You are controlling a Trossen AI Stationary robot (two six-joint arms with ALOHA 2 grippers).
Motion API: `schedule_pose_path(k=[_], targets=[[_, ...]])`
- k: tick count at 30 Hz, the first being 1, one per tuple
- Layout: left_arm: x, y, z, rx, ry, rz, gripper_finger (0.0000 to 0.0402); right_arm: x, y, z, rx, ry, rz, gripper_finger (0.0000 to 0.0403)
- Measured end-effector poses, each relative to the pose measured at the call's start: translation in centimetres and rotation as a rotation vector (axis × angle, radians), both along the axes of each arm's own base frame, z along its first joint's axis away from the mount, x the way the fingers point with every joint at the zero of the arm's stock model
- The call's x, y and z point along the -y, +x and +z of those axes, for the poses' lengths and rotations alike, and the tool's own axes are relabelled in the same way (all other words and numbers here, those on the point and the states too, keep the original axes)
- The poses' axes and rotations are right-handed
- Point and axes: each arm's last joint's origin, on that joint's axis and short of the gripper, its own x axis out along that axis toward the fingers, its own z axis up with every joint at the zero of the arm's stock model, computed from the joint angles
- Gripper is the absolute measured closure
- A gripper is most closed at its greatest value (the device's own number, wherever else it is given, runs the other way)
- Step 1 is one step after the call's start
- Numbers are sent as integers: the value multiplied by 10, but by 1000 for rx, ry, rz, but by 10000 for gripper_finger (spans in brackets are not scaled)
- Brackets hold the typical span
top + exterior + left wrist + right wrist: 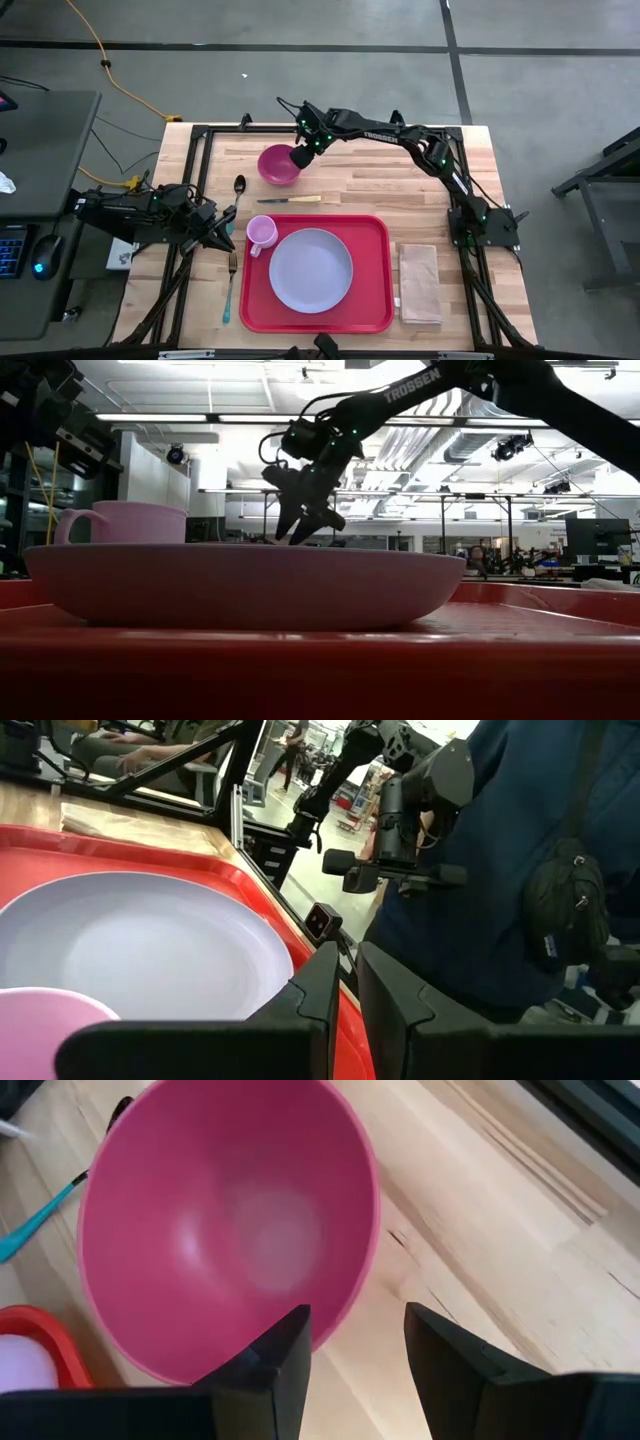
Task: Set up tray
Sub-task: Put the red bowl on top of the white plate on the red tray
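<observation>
The red tray (375,300) lies at the table's near middle. The right gripper (300,155), fingers apart, hangs at the magenta bowl (276,166) beyond the tray's far-left corner. The left gripper (226,235), fingers nearly together and holding nothing, sits just left of the tray.

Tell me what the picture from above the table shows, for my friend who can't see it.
A large flat red plastic tray on a wooden table holds a round pale grey plate and a small pink cup. The right pincer hangs open at the rim of a deep pink bowl behind the tray. The left pincer waits beside the cup.
</observation>
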Motion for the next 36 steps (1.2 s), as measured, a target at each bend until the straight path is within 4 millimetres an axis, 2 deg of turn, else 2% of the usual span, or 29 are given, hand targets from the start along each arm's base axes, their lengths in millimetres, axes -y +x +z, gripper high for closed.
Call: schedule_pose_path(k=[14, 30, 36], targets=[[0, 0, 0, 0, 0, 0, 328, -1, 2, 1, 8, -25, -5, 263], [0, 0, 0, 1, 1, 0, 328, -1, 14, -32, -9, -11, 2, 263], [0, 0, -1, -9, 4, 0, 328, -3, 15, -35, -26, -9, -1, 290]])
